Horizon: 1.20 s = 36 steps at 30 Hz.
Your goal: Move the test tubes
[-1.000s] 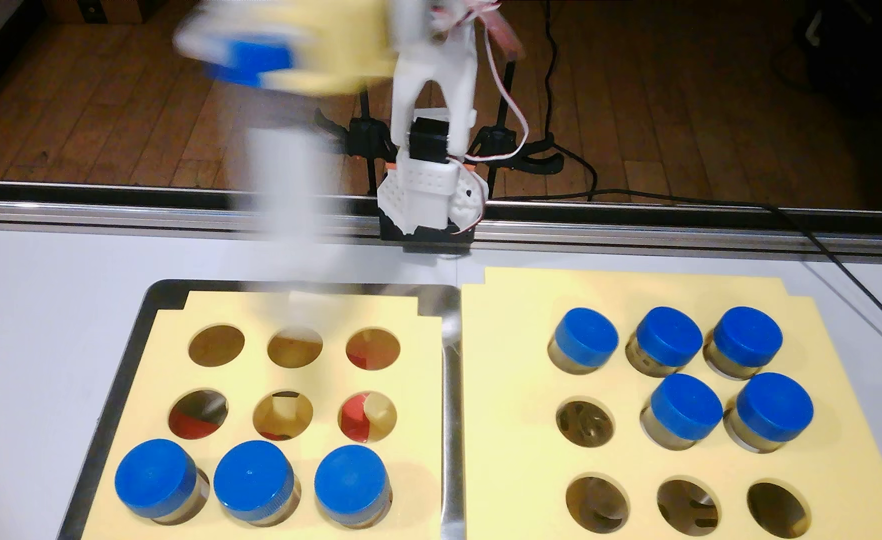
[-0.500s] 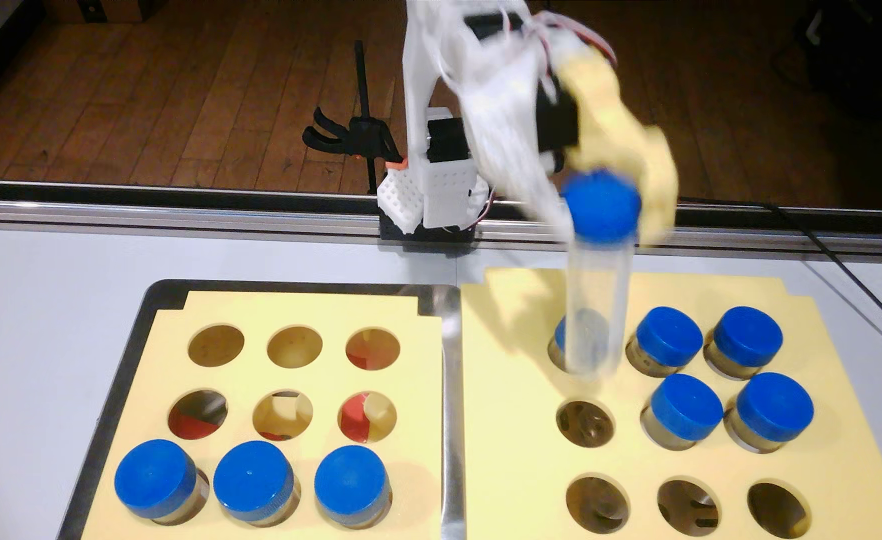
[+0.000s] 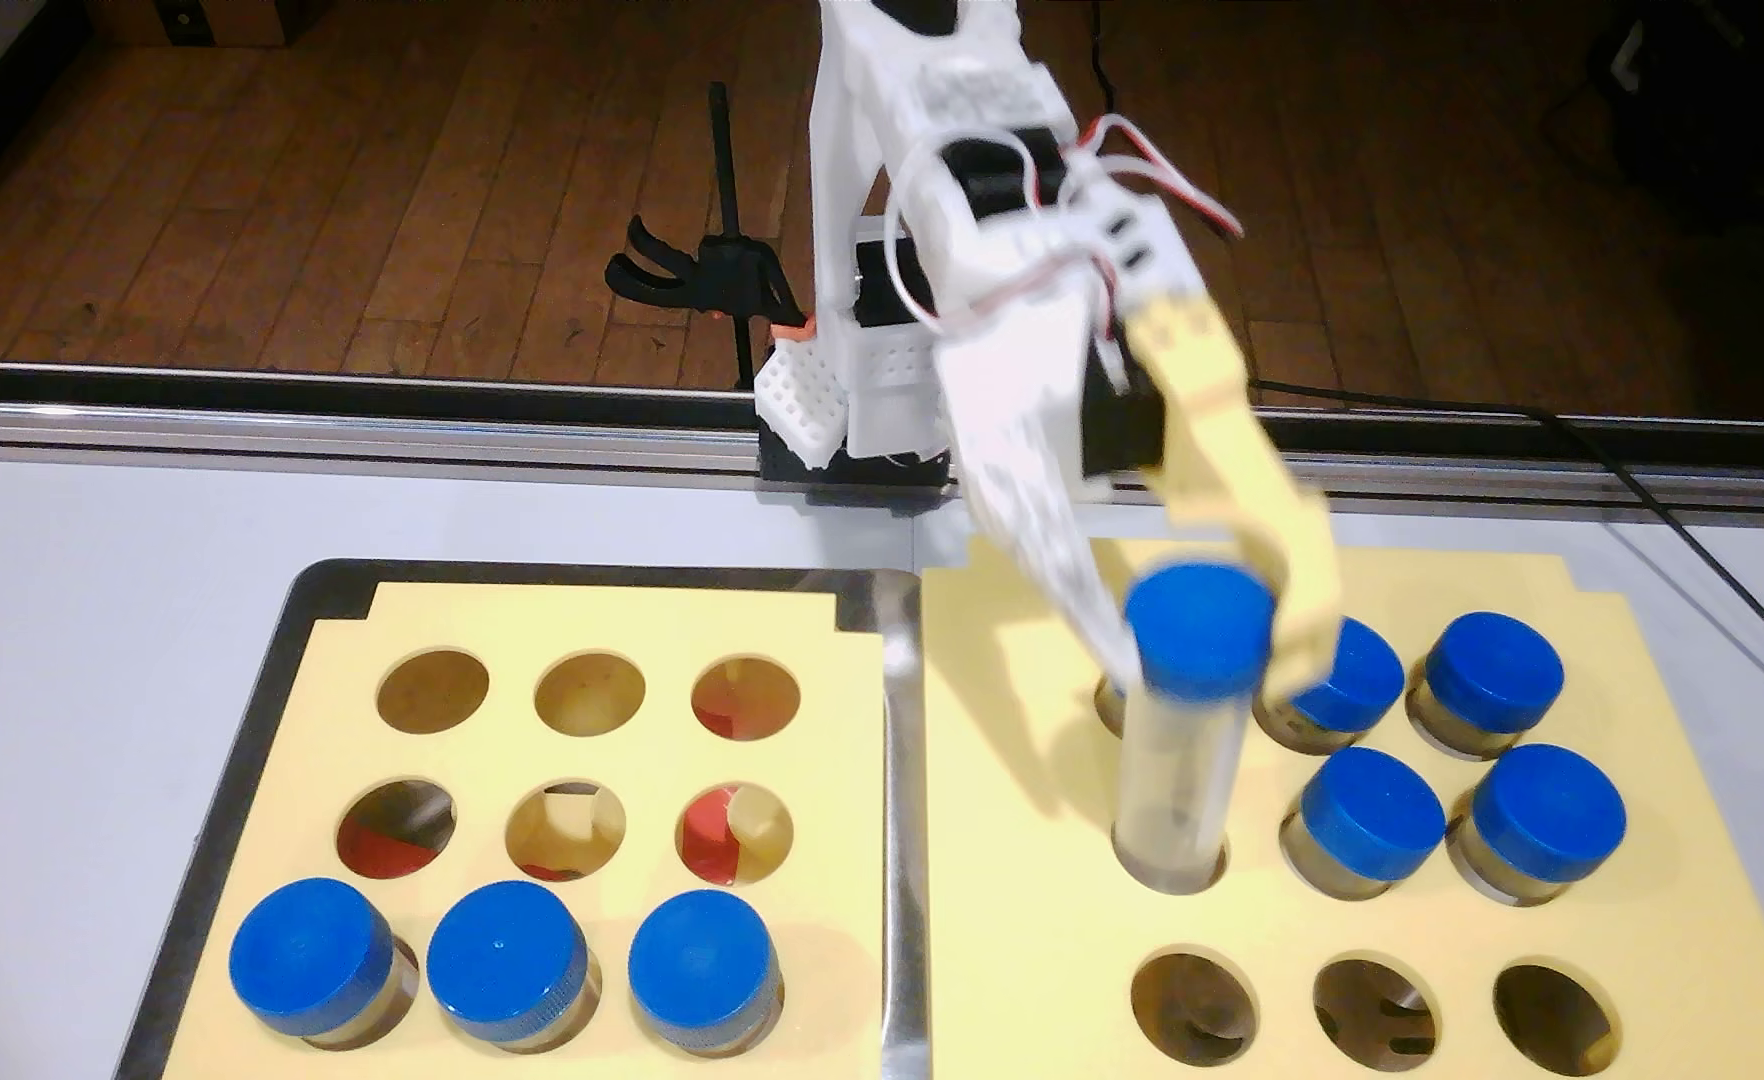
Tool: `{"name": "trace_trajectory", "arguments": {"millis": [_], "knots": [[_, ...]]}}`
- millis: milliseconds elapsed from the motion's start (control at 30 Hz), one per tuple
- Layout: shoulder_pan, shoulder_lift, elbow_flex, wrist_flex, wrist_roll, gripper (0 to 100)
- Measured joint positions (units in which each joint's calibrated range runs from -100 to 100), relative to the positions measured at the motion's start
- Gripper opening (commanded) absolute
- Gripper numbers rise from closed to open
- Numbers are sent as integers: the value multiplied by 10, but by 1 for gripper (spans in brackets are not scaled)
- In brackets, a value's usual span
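Right, tool (image 3: 1205, 649) grips the blue cap of a test tube (image 3: 1174, 768) whose base sits in the right rack's (image 3: 1023, 831) middle-left hole, so I'd keep it plumb, lower until seated, then release without nudging neighbouring caps.

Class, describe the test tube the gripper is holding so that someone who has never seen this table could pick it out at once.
Find the right-hand yellow rack in the fixed view and its left column of holes. The held test tube stands with its lower end in that column's middle hole, its blue cap between the fingers of the gripper. Unlike the seated tubes, most of its clear body shows above the rack.
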Motion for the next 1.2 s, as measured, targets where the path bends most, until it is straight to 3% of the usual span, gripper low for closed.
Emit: {"name": "trace_trajectory", "arguments": {"millis": [200, 300, 400, 933, 1200], "knots": [[-18, 61, 2, 0, 2, 13], [-23, 67, 26, 0, 1, 26], [-23, 68, 56, 0, -19, 31], [72, 60, -52, -4, -31, 31], [149, 56, -5, -4, 25, 31]]}}
